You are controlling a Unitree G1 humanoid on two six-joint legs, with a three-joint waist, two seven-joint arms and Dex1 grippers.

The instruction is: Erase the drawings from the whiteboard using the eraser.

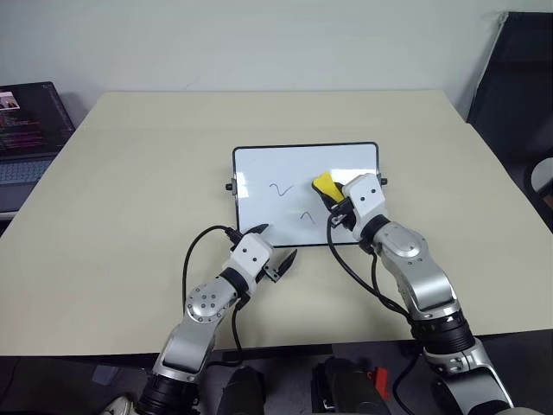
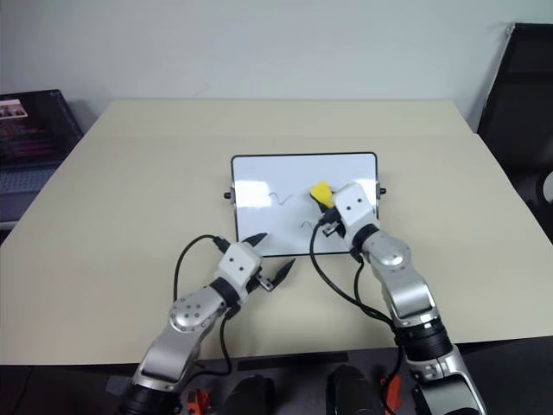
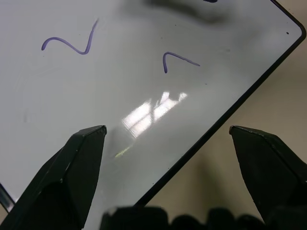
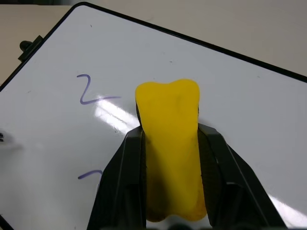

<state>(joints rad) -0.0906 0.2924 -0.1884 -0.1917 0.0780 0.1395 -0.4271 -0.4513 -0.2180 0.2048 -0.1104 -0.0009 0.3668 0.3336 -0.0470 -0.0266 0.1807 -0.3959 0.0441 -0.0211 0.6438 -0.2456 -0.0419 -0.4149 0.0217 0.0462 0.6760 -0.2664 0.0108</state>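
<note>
right claw (image 4: 168, 158) clamping eraser (image 4: 169, 143), left claw (image 3: 168, 139) agape

A large beige table (image 1: 130, 216) with a matte, plain top is seen. Near its middle a small whiteboard (image 1: 259, 169) is laid flat, its long sides parallel to the table's near edge. The board is framed in thin black, with rounded corners and a small black knob at each short side. Thin dark marker drawings (image 1: 280, 188) are carried on its glossy white face.
</note>
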